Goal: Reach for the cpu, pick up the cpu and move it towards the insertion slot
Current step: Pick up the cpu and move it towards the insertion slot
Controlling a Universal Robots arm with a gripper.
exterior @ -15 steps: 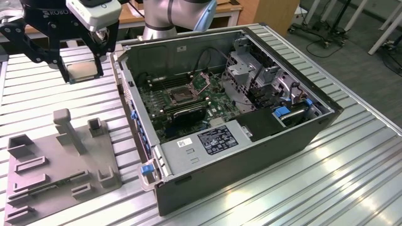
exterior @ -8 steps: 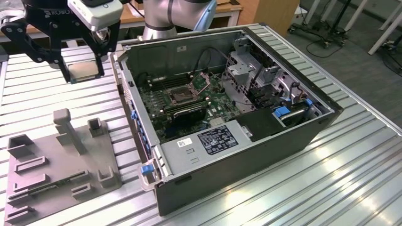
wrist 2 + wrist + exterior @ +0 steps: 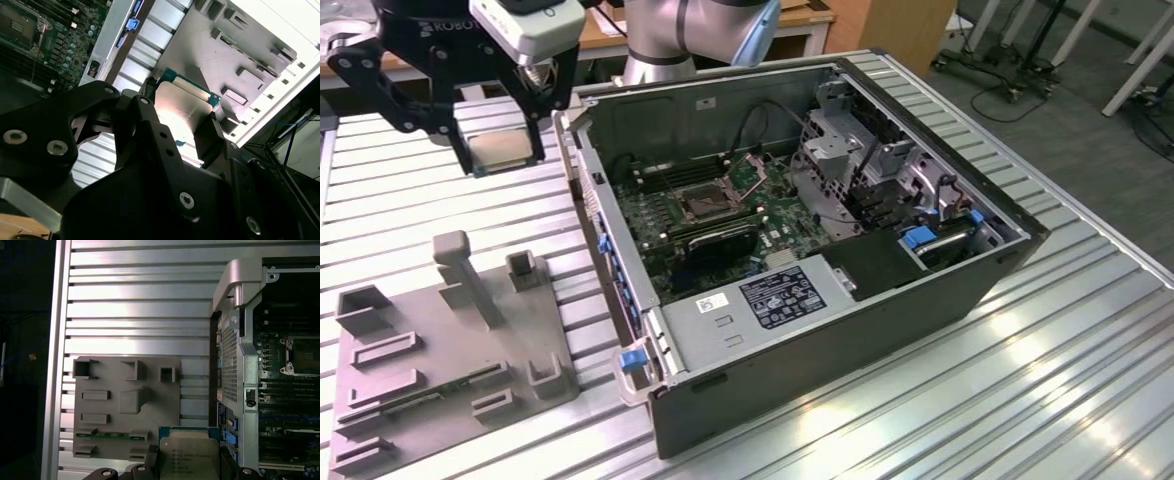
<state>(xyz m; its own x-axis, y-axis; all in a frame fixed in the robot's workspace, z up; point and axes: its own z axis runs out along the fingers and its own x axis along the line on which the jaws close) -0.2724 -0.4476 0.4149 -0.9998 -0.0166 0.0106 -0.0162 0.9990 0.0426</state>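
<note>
The cpu [image 3: 502, 150], a flat square chip with a pale metal face, hangs in the air above the slatted table at the exterior view's upper left. My gripper [image 3: 500, 160] is shut on it, a black finger on each side. Both wrist views show the cpu [image 3: 182, 107] [image 3: 189, 455] clamped between the fingers [image 3: 150, 125], its green rim sticking out. The insertion slot [image 3: 707, 205], a dark square framed by a silvery bracket, lies on the motherboard inside the open case, to the exterior view's right of the gripper. The slot [image 3: 304, 356] also shows in the first wrist view.
The open computer case [image 3: 854, 330] stands on the slatted aluminium table [image 3: 1067, 360], its near wall [image 3: 594, 200] between gripper and motherboard. A grey fixture plate [image 3: 440, 350] with raised blocks lies at the exterior view's lower left, below the gripper [image 3: 125, 400]. Drive cages [image 3: 854, 160] rise inside the case.
</note>
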